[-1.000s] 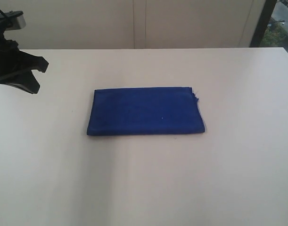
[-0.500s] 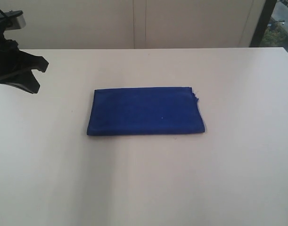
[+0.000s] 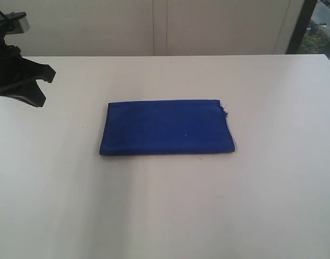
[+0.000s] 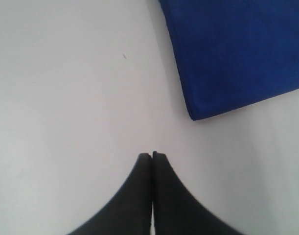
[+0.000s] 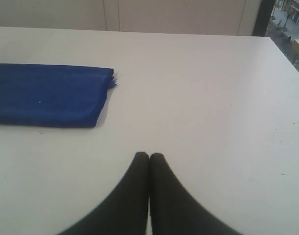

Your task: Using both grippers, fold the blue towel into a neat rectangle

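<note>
Left wrist view: left hand (image 4: 152,155) narrow, tips together, empty, near the blue towel (image 4: 237,54); right hand (image 5: 149,155) likewise

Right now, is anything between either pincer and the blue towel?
Nothing visible. Only bare white table lies between the shut left pincer and the blue towel, and the same for the right pincer. Neither touches it.

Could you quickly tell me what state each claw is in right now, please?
Left claw: closed, holding nothing, apart from the blue towel.
Right claw: closed, holding nothing.
</note>
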You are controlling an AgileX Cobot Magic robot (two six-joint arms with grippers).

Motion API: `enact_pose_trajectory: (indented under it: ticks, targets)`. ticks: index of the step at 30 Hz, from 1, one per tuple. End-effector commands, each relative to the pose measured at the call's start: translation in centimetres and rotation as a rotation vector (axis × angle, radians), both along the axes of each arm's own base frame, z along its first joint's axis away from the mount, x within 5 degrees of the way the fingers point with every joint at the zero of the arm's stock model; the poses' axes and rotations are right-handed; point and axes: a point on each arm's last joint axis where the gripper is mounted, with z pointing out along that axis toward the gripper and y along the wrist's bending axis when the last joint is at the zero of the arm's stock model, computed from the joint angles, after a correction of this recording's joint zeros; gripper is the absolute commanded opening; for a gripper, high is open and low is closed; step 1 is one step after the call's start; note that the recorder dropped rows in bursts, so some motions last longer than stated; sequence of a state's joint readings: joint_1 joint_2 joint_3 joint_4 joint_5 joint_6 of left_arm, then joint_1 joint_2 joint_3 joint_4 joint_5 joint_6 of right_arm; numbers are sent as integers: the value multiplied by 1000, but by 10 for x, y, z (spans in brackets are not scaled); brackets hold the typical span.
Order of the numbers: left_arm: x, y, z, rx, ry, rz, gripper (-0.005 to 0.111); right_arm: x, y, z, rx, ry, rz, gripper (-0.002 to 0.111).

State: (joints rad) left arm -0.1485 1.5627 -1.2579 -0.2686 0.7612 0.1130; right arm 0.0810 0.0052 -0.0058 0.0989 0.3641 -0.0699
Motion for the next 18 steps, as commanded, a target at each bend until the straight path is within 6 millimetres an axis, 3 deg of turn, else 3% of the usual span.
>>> enact_pose_trajectory:
  ticks: [1,11,14,18]
  targets:
    - [-3,-1,1,-6,8,-5,0,0,0,-1,-5,-13,-5,0]
    - [-4,-1,1,-5,12,-8,0,0,0,-1,0,-12,-5,0]
    - [-17,6,0,84,44,-50,0,0,0,-1,1,-12,-4,0]
    - [-48,17,13,120,-73,1,0,0,0,-1,1,-12,-4,0]
